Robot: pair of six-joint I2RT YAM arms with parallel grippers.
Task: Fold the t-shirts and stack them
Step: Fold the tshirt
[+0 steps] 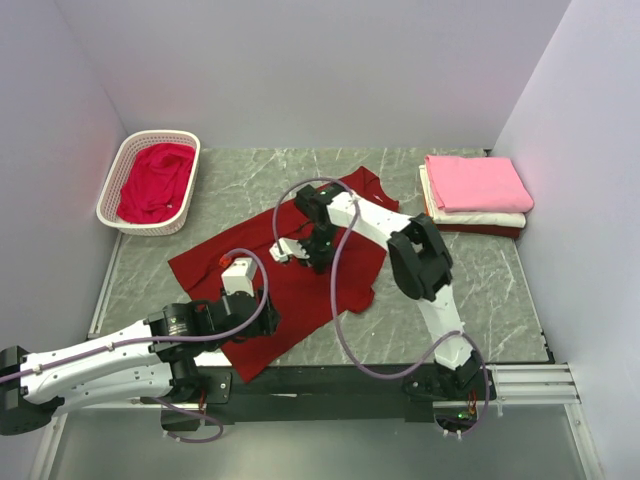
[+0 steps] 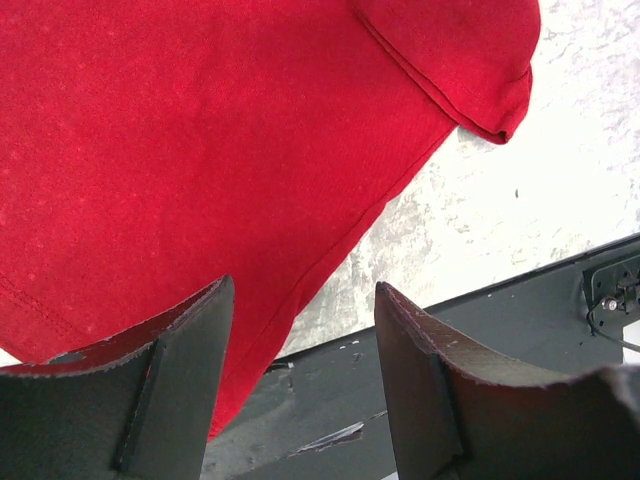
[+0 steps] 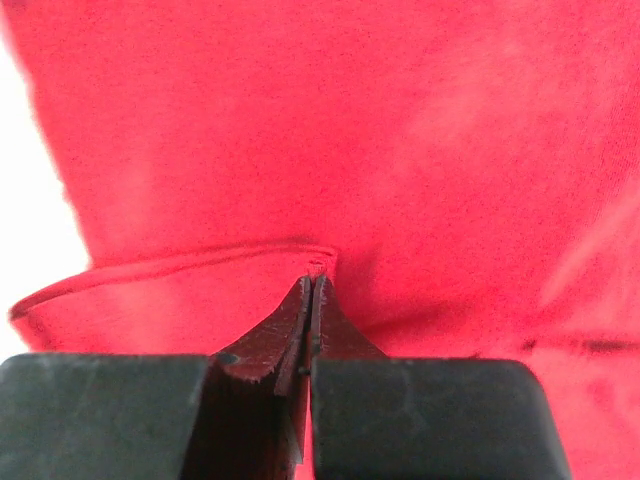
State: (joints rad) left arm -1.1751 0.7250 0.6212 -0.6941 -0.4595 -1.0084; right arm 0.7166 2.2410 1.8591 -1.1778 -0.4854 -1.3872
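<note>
Dark red t-shirt (image 1: 300, 290) lies spread mid-table, its tail toward 7 o'clock. Right gripper (image 3: 312, 288) is pinched tight on a thin bit of hem near centre; left gripper (image 2: 305, 290) hangs spread wide over the 6 o'clock edge, holding nothing. Risk: a one-sided lift drags the cloth askew, or the shallow pinch slips and the fold collapses

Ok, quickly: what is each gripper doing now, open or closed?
Left gripper: open, holding nothing.
Right gripper: closed on the hem of the dark red t-shirt.
</note>
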